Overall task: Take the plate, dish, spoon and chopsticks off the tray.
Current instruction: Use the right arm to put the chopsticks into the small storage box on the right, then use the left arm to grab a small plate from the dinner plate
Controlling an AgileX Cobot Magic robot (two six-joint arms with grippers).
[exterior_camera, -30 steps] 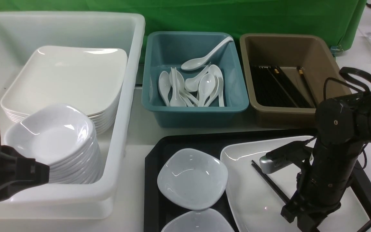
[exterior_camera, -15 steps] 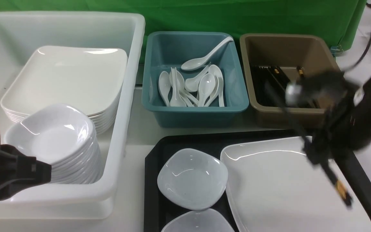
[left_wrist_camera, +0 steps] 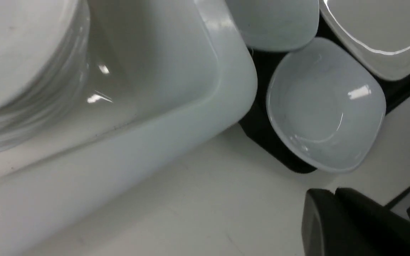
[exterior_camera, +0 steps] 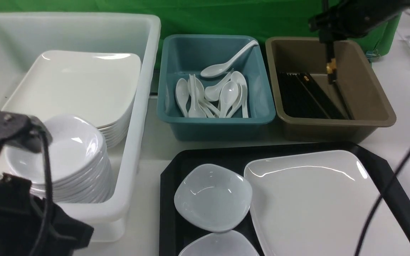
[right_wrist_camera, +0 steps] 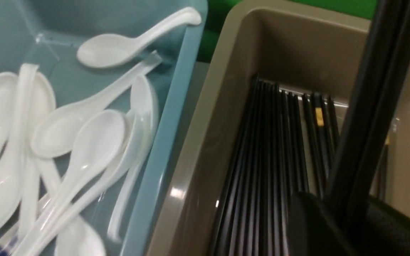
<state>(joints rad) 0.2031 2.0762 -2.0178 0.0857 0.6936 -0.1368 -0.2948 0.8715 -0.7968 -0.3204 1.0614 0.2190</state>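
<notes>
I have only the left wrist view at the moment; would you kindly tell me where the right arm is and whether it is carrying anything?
Observer: It is raised over the brown tub, and the right fingers grip the chopsticks, which point down over it.
Operator: Does that tub hold anything?
Observer: Yes, a row of black sticks lies along its floor.
Operator: Is any spoon on the tray?
Observer: None shows on the part of the tray that the front view covers; the spoons lie in the teal bin.
</notes>
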